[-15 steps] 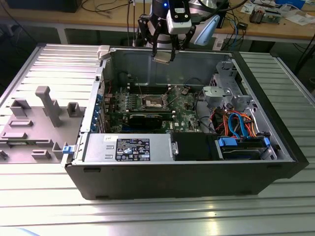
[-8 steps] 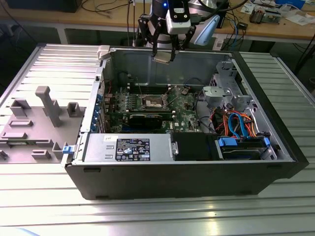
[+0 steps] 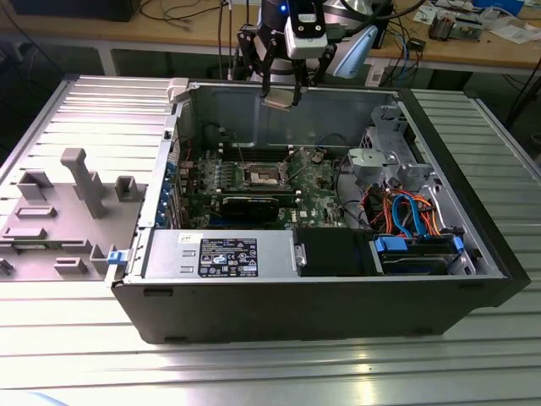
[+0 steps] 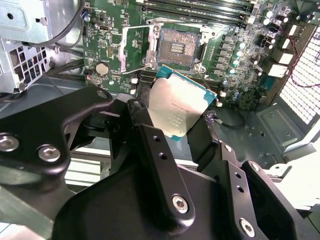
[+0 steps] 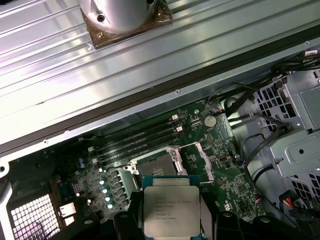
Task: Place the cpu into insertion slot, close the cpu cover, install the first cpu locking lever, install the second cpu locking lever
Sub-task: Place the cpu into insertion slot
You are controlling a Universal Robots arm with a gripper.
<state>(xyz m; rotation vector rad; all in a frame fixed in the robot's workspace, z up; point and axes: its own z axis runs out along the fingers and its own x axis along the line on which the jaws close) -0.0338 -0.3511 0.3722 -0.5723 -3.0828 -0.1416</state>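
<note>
One gripper [image 3: 281,95], exterior view: it gripped the cpu [image 3: 279,102], with the computer case [image 3: 296,304] beneath it. Second wrist view: its fingers [image 4: 142,112] clamped the tilted cpu [image 4: 175,105], and the empty socket [image 4: 175,47] lay just beyond. First wrist view: several print lines crossed the cpu [image 5: 171,210].

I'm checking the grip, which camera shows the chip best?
The first wrist view: the chip faces the camera squarely. The second wrist view shows it tilted; the exterior view, small, above the case.
</note>
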